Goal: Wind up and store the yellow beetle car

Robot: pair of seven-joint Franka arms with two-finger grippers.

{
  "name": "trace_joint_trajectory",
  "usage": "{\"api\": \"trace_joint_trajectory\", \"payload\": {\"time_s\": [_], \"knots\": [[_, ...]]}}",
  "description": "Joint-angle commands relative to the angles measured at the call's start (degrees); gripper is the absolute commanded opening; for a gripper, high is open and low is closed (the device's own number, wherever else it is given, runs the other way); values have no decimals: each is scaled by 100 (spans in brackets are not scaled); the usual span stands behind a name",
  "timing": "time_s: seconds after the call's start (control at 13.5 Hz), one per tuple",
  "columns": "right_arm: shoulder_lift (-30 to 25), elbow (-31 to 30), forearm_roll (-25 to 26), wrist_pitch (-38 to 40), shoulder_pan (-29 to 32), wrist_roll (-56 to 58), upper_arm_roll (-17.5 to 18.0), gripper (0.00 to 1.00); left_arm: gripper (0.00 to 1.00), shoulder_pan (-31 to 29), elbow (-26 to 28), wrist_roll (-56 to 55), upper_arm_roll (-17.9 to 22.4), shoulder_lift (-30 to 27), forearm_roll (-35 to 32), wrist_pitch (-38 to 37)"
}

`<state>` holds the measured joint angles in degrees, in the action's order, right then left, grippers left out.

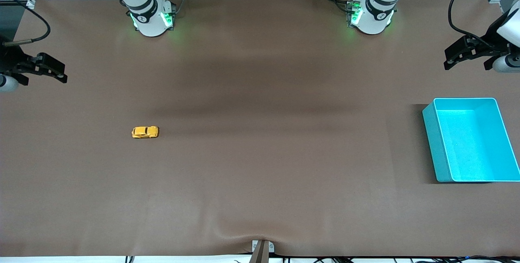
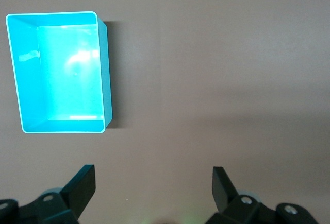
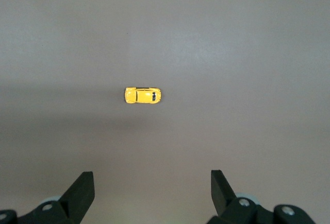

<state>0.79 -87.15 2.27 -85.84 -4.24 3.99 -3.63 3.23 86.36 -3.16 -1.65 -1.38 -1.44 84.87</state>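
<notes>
Here, the brown table (image 1: 260, 165) is seen almost bare, with a turquoise bin (image 1: 440, 161) standing empty toward the left arm's end and the yellow beetle car (image 1: 145, 132) resting on its wheels toward the right arm's end, well apart from the bin. The step in hand is judged to be the first reach for the car, best taken by the right arm. The car should be approached from straight above, with the fingers set across its narrow sides so that its wheels are left free for winding. The right claw (image 3: 152, 195) is held high over the table near the car, spread wide and empty, touching nothing. The left claw (image 2: 154, 193) waits beside the bin, likewise spread and empty.
</notes>
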Motion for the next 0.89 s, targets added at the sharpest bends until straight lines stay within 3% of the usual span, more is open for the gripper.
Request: {"api": "trace_joint_trajectory", "payload": {"time_s": [0.0,0.44,0.82], "knots": [[-272,-399,72,-205,10,-109,3,100,100,11,-14,44,25,-29,56,12],[-483,-681,72,-399,19,-109,12,100,100,11,-32,35,25,-20,56,12],[-448,-541,46,-408,2,-109,12,100,100,11,-32,35,25,-20,48,12]]}}
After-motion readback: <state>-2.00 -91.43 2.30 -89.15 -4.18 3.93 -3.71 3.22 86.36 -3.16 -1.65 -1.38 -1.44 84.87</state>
